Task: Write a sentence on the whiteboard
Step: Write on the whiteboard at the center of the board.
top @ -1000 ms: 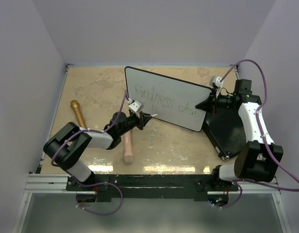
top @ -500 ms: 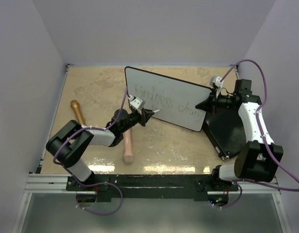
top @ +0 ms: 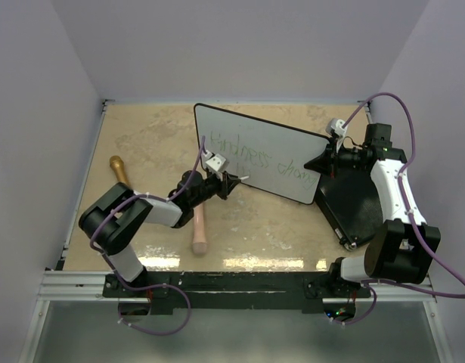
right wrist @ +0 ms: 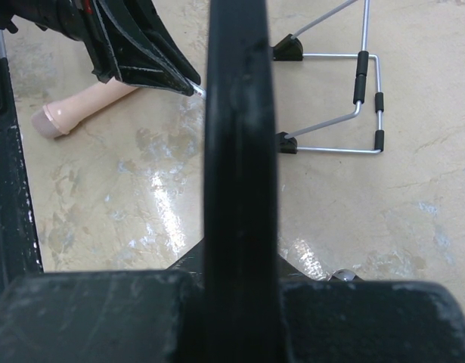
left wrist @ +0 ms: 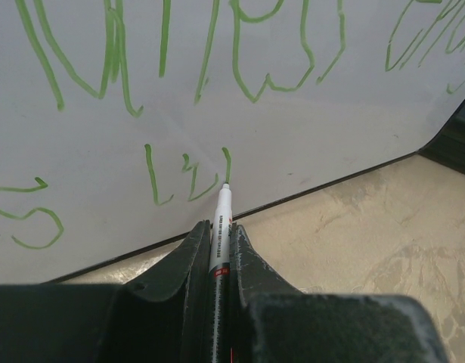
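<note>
My glossy white, black-rimmed whiteboard (top: 240, 125) bears the green sentence (top: 256, 160); its length runs far-left to near-right. My left claw (left wrist: 219, 236) pinches a marker (left wrist: 223, 200); my right claw (top: 323, 160) clamps the board's rim.

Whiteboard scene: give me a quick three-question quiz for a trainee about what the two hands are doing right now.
1. True or false: the left hand is shut on a white-barrelled marker that points at the large glossy white rectangular whiteboard.
2. Which hand grips the whiteboard's thin black rim? A. left hand. B. right hand. C. neither.
3. Fill in: the thin handwritten sentence on the board is in ___ ink.

Key: 1 true; 2 B; 3 green.
</note>
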You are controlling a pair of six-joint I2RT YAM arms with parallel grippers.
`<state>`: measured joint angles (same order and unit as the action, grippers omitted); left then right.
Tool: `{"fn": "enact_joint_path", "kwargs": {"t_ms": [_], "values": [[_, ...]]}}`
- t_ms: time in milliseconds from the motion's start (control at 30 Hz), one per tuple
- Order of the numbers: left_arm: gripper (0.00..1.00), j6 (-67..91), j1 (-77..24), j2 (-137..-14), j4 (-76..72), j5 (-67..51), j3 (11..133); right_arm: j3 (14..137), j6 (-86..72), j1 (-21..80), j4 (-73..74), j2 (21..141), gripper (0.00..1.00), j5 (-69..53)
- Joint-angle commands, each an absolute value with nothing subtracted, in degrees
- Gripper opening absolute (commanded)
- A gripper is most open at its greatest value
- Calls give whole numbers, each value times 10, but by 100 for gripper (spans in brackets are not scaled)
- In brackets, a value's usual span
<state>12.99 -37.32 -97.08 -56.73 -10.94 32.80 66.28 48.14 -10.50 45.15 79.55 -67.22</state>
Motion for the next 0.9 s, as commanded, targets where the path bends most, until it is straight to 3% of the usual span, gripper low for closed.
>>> {"fn": "enact_joint_path", "kwargs": {"t_ms": [0,867], "values": [[0,121,-373,-988,-586,-96,354,661,487,-98,485,794,0,-633],[0,142,-373,-890,-584,-143,360,661,488,-98,486,793,0,-631]]}}
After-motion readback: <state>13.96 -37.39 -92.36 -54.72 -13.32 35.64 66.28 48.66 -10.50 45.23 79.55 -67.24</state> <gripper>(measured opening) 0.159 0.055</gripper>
